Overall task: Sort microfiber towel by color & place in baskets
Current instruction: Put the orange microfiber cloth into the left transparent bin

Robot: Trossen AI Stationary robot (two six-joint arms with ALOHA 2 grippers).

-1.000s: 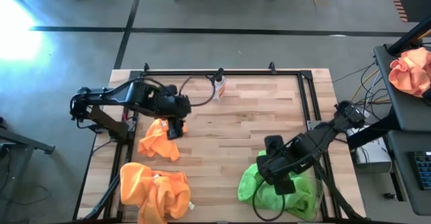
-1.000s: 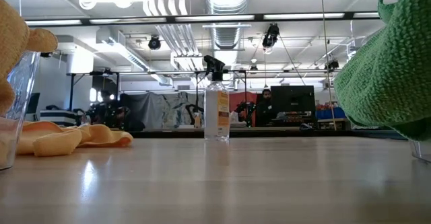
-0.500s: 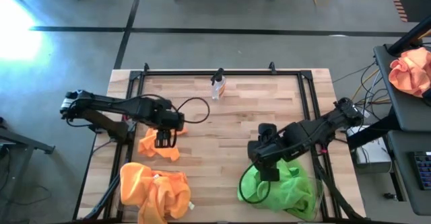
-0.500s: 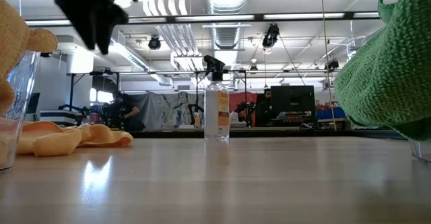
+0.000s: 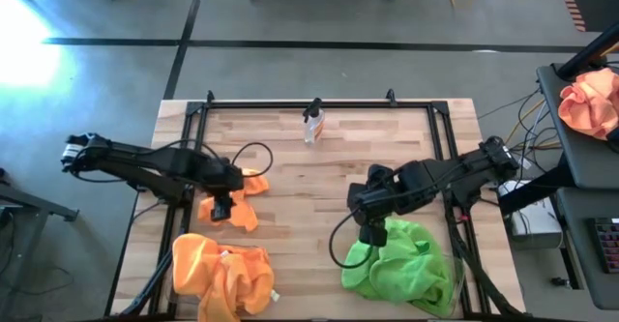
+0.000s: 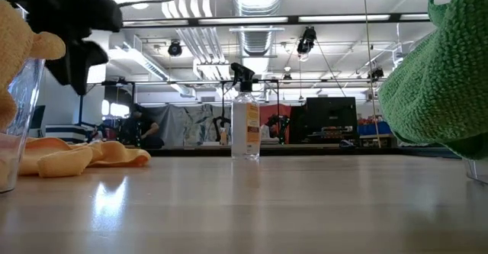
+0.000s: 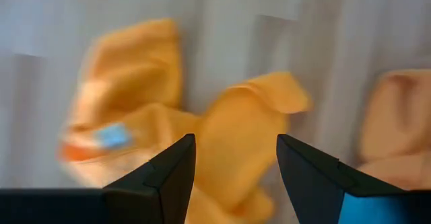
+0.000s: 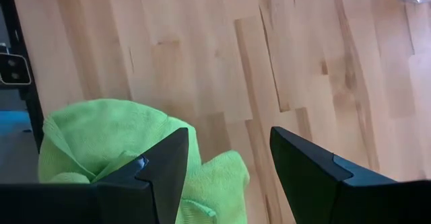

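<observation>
Orange towel [image 5: 235, 198] lies loose on the bench near its left edge, directly under the left claw [image 5: 221, 209], which hangs released above it with both fingers spread. In the left wrist view the cloth [image 7: 202, 136] fills the gap ahead of the fingers, so the coming grab is likely a straight drop. This arm is far nearer than the other. Its crumpled shape gives no clear long axis. Toward the front-left corner, the clear basket [image 5: 198, 303] already holds orange towels [image 5: 221, 274], just beside the loose one. Right claw [image 5: 370, 233], also released and empty, hovers over the back edge of the green towels [image 5: 401, 269] heaped in the front-right basket [image 5: 460, 298]. A spray bottle [image 5: 311, 124] stands near the back edge.
</observation>
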